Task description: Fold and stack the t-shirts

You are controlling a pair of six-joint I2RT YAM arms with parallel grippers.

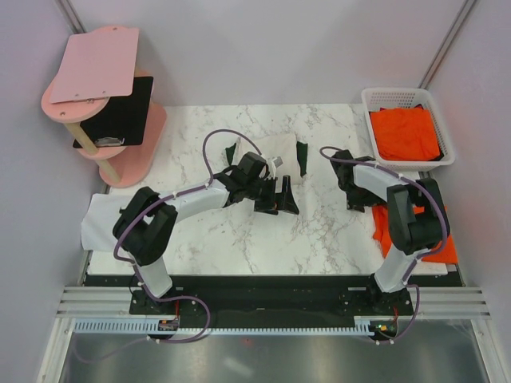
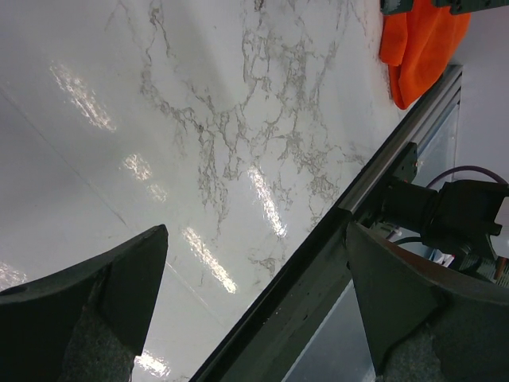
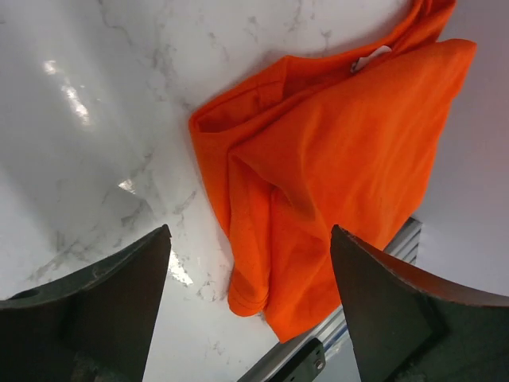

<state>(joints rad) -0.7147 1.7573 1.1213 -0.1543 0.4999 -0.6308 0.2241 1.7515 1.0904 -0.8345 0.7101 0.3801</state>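
A folded cream-white t-shirt with dark green sleeves (image 1: 275, 153) lies at the middle back of the marble table. My left gripper (image 1: 275, 203) (image 2: 256, 229) hovers just in front of it, open and holding nothing. A crumpled orange t-shirt (image 1: 435, 243) (image 3: 342, 159) (image 2: 420, 48) lies at the table's right front edge, partly under my right arm. My right gripper (image 1: 357, 201) (image 3: 250, 229) is to its left and above it, open and empty. More orange t-shirts (image 1: 406, 132) fill the white basket (image 1: 399, 96) at the back right.
A pink two-tier stand (image 1: 120, 152) carrying a pink board (image 1: 97, 64) and a black sheet (image 1: 120, 112) occupies the back left corner. A white sheet (image 1: 100, 219) hangs over the left edge. The metal rail (image 2: 382, 159) runs along the near edge.
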